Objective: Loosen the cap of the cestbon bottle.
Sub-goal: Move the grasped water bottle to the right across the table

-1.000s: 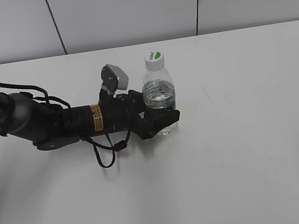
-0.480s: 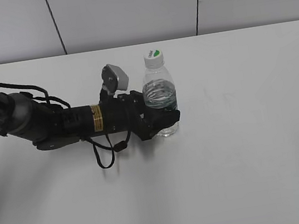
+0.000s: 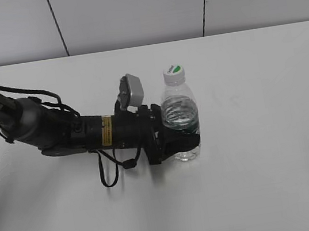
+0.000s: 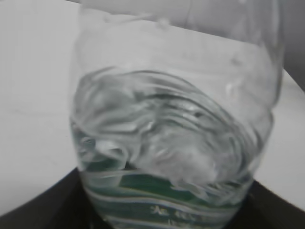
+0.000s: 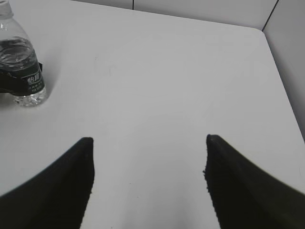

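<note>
The cestbon bottle [image 3: 180, 114] stood upright on the counter [image 3: 273, 132], pinched at its label by the left tool [image 3: 177, 141]; the left arm lay low and horizontal. The right tool [image 5: 148, 181] was spread.

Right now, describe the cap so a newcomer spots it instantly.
Start at the white table and follow the black left arm to its tool, shut around a clear water bottle with a dark green label. The cap sits on that bottle's top: small, round, white, marked with a green half-circle, the only such piece on the table.
</note>
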